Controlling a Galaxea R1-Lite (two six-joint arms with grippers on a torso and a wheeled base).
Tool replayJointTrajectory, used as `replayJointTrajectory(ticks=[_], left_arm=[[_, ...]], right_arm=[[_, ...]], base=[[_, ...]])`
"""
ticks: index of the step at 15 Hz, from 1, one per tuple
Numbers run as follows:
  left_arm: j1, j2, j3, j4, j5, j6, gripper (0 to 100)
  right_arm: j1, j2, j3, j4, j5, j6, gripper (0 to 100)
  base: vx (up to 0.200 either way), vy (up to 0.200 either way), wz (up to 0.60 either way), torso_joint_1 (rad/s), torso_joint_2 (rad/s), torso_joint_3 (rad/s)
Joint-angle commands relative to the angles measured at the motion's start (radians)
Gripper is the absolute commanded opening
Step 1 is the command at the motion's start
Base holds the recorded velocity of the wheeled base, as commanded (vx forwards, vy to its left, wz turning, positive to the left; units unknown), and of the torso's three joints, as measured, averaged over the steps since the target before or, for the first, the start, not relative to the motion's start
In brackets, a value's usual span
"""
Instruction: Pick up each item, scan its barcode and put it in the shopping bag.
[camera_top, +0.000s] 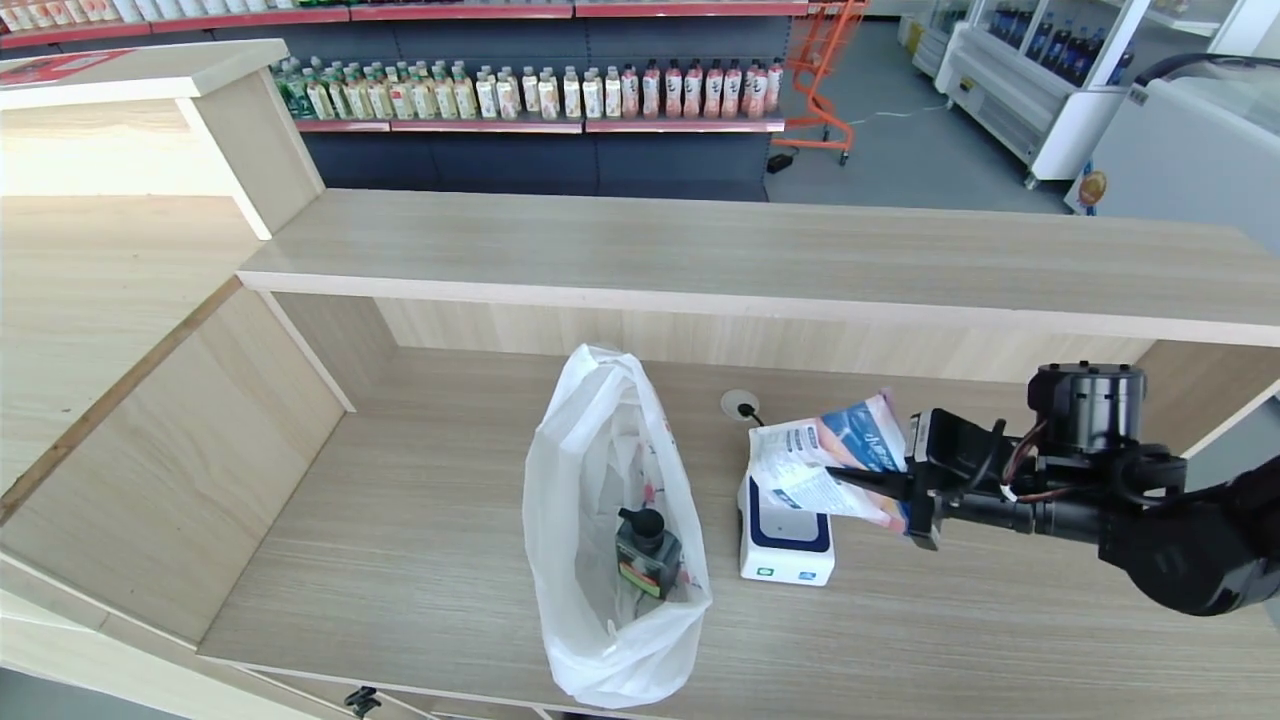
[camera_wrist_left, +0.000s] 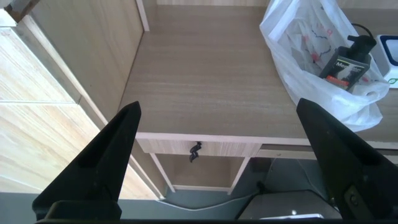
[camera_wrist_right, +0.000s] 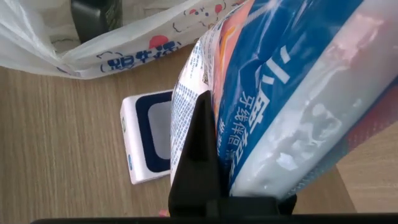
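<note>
– Right gripper over which surface?
– Wooden counter, shop shelves behind. I pinch the packet above the scanner, beside the bag; my left gripper is spread.

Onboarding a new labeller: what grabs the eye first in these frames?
The right gripper, at the right of the counter, clamps a blue-and-white packet held over the white scanner. Left of the scanner stands the open white shopping bag, a dark pump bottle already inside.
</note>
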Motion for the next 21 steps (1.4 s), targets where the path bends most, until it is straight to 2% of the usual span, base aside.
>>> replayJointTrajectory(ticks=[1,4,7,11,18,19,20,21], left_arm=[[0.0,0.0,0.0,0.0,0.0,0.0,100],[0.0,0.0,0.001,0.0,0.0,0.0,100],[0.0,0.0,0.0,0.0,0.0,0.0,100],[0.0,0.0,0.001,0.0,0.0,0.0,100],[0.0,0.0,0.0,0.0,0.0,0.0,100],[0.0,0.0,0.0,0.0,0.0,0.0,100],[0.0,0.0,0.001,0.0,0.0,0.0,100],[0.0,0.0,0.0,0.0,0.0,0.0,100]], right_arm=[[0.017,0.098,-0.059,-0.002,0.011,-0.041,0],[0.038,0.162,-0.113,-0.002,0.054,-0.102,0],[0.037,0.179,-0.11,-0.002,0.085,-0.14,0],[0.035,0.148,-0.132,0.004,0.08,-0.139,0],[0.033,0.081,-0.076,0.021,0.079,-0.12,0],[0.041,0.039,-0.076,0.021,0.082,-0.035,0],[0.066,-0.023,-0.078,0.019,0.082,0.134,0],[0.104,-0.094,-0.082,0.018,0.068,0.358,0]], base=[[0.0,0.0,0.0,0.0,0.0,0.0],[0.0,0.0,0.0,0.0,0.0,0.0],[0.0,0.0,0.0,0.0,0.0,0.0],[0.0,0.0,0.0,0.0,0.0,0.0],[0.0,0.0,0.0,0.0,0.0,0.0],[0.0,0.0,0.0,0.0,0.0,0.0],[0.0,0.0,0.0,0.0,0.0,0.0],[0.0,0.0,0.0,0.0,0.0,0.0]])
